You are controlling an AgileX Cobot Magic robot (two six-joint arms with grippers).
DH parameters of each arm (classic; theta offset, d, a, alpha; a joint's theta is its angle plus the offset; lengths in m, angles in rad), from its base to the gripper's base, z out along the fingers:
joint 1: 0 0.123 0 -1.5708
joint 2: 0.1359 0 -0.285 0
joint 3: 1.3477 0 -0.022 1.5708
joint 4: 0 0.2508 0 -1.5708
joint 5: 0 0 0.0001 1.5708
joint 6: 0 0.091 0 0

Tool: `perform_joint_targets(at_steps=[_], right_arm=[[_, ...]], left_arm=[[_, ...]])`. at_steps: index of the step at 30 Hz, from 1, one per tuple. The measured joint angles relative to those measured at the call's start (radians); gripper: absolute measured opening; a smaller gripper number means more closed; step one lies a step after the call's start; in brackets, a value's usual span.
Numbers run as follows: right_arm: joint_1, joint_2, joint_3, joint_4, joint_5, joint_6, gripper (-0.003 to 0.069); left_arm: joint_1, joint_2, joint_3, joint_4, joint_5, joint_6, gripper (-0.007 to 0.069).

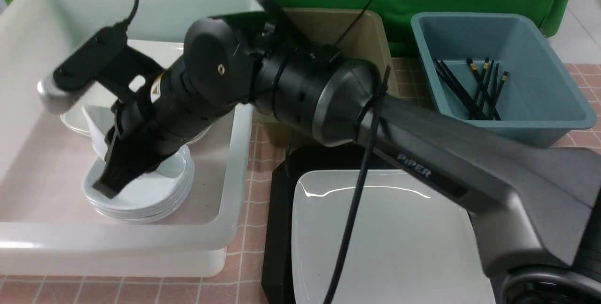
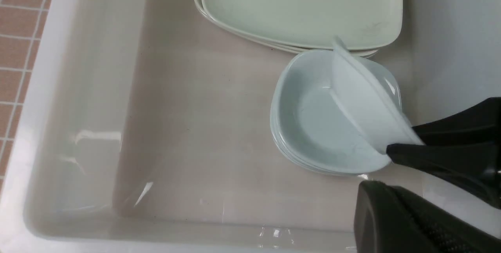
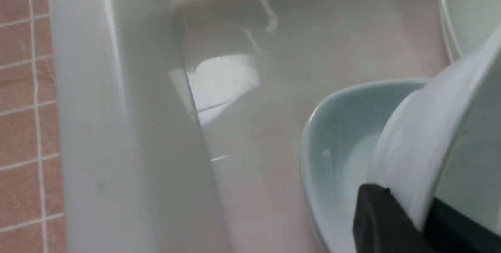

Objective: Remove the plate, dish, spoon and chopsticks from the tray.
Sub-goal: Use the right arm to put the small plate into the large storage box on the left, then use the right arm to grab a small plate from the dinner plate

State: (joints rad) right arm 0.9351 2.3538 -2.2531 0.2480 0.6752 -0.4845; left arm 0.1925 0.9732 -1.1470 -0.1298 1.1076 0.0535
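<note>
Right gripper (image 2: 404,140): clamps dish (image 2: 362,100) | dish stack (image 2: 309,128) beneath | (arm (image 1: 300,92) part-hides tub (image 1: 33,167))

So the only word I can make out is "PiPER" (image 1: 414,165), in light letters on the dark grey link of the robot's right arm (image 1: 422,146). Closer to that arm's wrist, on the black part, there's a little warning sticker (image 1: 156,89) with a triangle on it, but whatever's printed inside is too small to tell, tbh.
</note>
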Motion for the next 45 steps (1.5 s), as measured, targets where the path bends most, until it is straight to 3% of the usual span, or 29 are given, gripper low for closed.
perform_joint_targets(at_steps=[2, 5, 8, 12, 14, 16, 17, 18, 20, 22, 24, 29, 30, 33, 36, 38, 40, 42, 45], right_arm=[[0.001, 0.011, -0.001, -0.001, -0.001, -0.002, 0.0111], [0.004, 0.013, -0.002, -0.002, -0.004, 0.0, 0.0206], [0.01, -0.009, -0.002, -0.002, 0.016, 0.008, 0.0422], [0.016, -0.07, -0.003, -0.012, 0.102, 0.009, 0.0579], [0.018, -0.128, -0.003, -0.067, 0.175, 0.03, 0.0581], [0.018, -0.195, -0.003, -0.219, 0.289, 0.093, 0.0482], [0.017, -0.209, -0.003, -0.236, 0.301, 0.105, 0.0467], [0.005, -0.261, -0.005, -0.383, 0.416, 0.137, 0.0287], [-0.024, -0.311, 0.001, -0.471, 0.458, 0.164, 0.0132], [-0.082, -0.372, 0.032, -0.505, 0.458, 0.171, 0.0053], [-0.157, -0.446, 0.085, -0.497, 0.458, 0.18, 0.003], [-0.369, -0.623, 0.345, -0.397, 0.456, 0.188, 0.0041], [-0.386, -0.634, 0.358, -0.392, 0.456, 0.188, 0.0043], [-0.527, -0.695, 0.581, -0.376, 0.453, 0.188, 0.0113], [-0.589, -0.701, 0.716, -0.376, 0.435, 0.181, 0.0198], [-0.643, -0.7, 0.876, -0.376, 0.344, 0.133, 0.0323], [-0.659, -0.699, 0.933, -0.375, 0.282, 0.108, 0.0379], [-0.681, -0.685, 1.055, -0.375, 0.153, 0.067, 0.0479], [-0.683, -0.648, 1.137, -0.387, 0.028, 0.045, 0.0538]], left_arm=[[0.002, 0.0, 0.0, 0.0, -0.001, 0.005, -0.0003], [0.003, 0.0, 0.0, 0.0, -0.006, 0.014, -0.0003], [0.003, 0.0, 0.001, -0.005, -0.016, 0.017, -0.0002], [0.004, 0.0, 0.002, -0.029, -0.02, 0.026, -0.0002], [-0.001, 0.0, 0.002, -0.078, -0.02, 0.051, -0.0002], [-0.029, 0.0, 0.002, -0.168, -0.02, 0.087, -0.0001], [-0.032, 0.001, 0.002, -0.177, -0.02, 0.091, -0.0001], [-0.078, 0.002, 0.002, -0.248, -0.023, 0.113, -0.0001], [-0.137, 0.008, 0.002, -0.287, -0.025, 0.125, -0.0001], [-0.222, 0.025, 0.002, -0.307, -0.034, 0.126, -0.0006], [-0.335, 0.053, 0.002, -0.306, -0.056, 0.115, -0.0008], [-0.639, 0.197, 0.002, -0.241, -0.163, 0.067, -0.0011], [-0.649, 0.203, 0.002, -0.241, -0.163, 0.067, -0.0011], [-0.784, 0.314, 0.002, -0.237, -0.214, 0.052, -0.0011], [-0.822, 0.363, 0.002, -0.237, -0.248, 0.05, -0.0011], [-0.839, 0.406, 0.002, -0.237, -0.289, 0.052, -0.0011], [-0.843, 0.415, 0.002, -0.234, -0.303, 0.055, -0.0008], [-0.844, 0.422, 0.002, -0.214, -0.324, 0.058, -0.0005], [-0.844, 0.423, 0.002, -0.188, -0.34, 0.059, -0.0005]])
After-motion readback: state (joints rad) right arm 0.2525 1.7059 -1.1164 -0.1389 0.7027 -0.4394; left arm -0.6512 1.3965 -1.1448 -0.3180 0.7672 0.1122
